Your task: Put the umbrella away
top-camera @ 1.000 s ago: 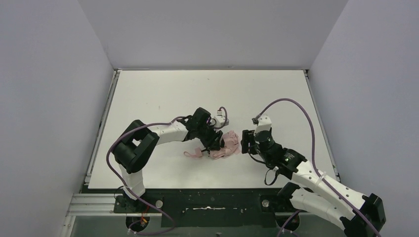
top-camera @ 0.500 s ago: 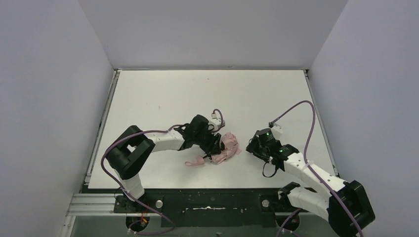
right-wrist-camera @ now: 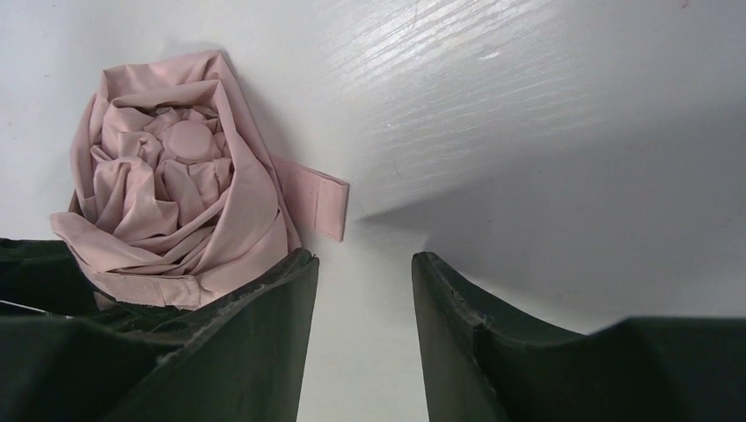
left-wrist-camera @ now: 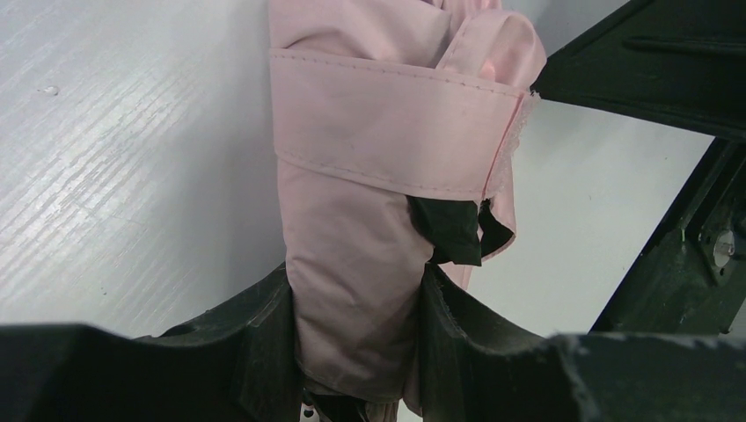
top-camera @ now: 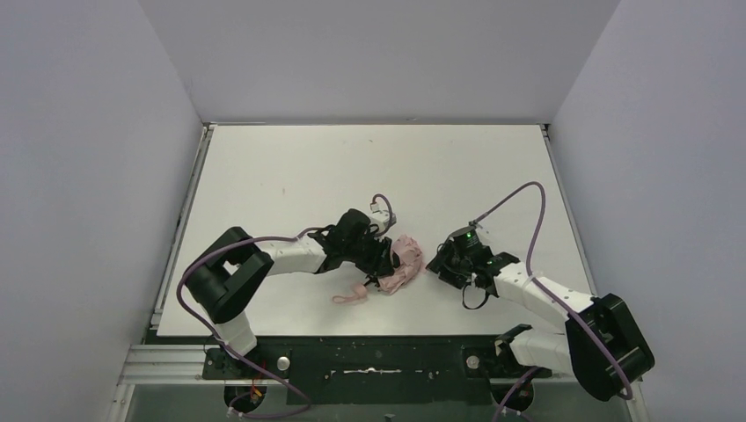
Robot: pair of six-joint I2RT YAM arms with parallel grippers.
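Tabletop, white and matt, carries everything toward its near middle. From the left, the left arm reaches rightward, low over the tabletop. The left gripper is clenched on the umbrella. In the left wrist view both black fingers press into the sides of the folded pale pink canopy, with no gap on either side.

The umbrella lies collapsed and bundled on the tabletop, between the two grippers. Its pink wrist strap trails in a loose loop on the near-left side of the bundle. A pink closure band runs across the canopy just beyond the left fingertips. A small patch of black lining pokes out under the band's edge.

In the right wrist view the umbrella's end faces the lens, its fabric swirled in folds round a small pink cap. A short pink tab lies flat on the tabletop beside it.

Furthest right, the right gripper sits just beside that end. Its jaws are parted with only bare tabletop between them, grasping nothing. The finger nearer the umbrella seems to touch the fabric's edge, though the angle makes that hard to confirm.
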